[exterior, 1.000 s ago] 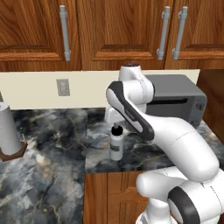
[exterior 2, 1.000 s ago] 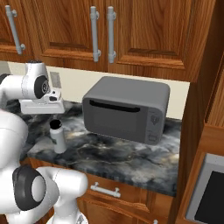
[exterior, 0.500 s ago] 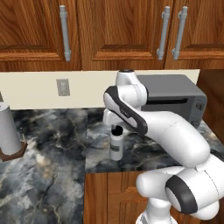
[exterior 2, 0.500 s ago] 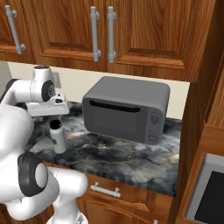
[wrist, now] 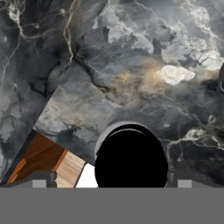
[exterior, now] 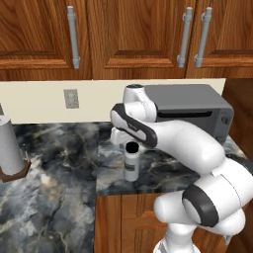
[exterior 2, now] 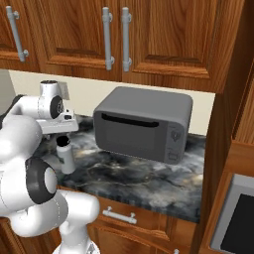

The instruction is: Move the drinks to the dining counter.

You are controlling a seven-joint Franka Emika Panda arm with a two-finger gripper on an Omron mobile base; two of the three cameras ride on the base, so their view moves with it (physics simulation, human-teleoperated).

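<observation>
One drink, a small white bottle (exterior: 131, 167) with a black cap, stands upright on the marbled worktop (exterior: 59, 148) near its front edge, left of the microwave. It appears again in the right base view as the bottle (exterior 2: 65, 158). My gripper (exterior: 129, 141) hangs straight above its cap, pointing down, also seen from the right side (exterior 2: 60, 134). In the hand view the black cap (wrist: 131, 159) lies between my fingers, and my gripper (wrist: 113, 182) is open and holds nothing. The dining counter is out of view.
A grey microwave (exterior 2: 141, 121) stands right of the bottle against the cream backsplash. A paper-towel roll (exterior: 9, 144) on a wooden base sits at the far left. Wooden cabinets (exterior: 138, 34) hang overhead. The worktop's front edge and a wooden drawer (exterior 2: 119, 216) lie just below.
My hand has come down and settled over the bottle's cap. The bottle has not moved and the jaws have stayed wide.
</observation>
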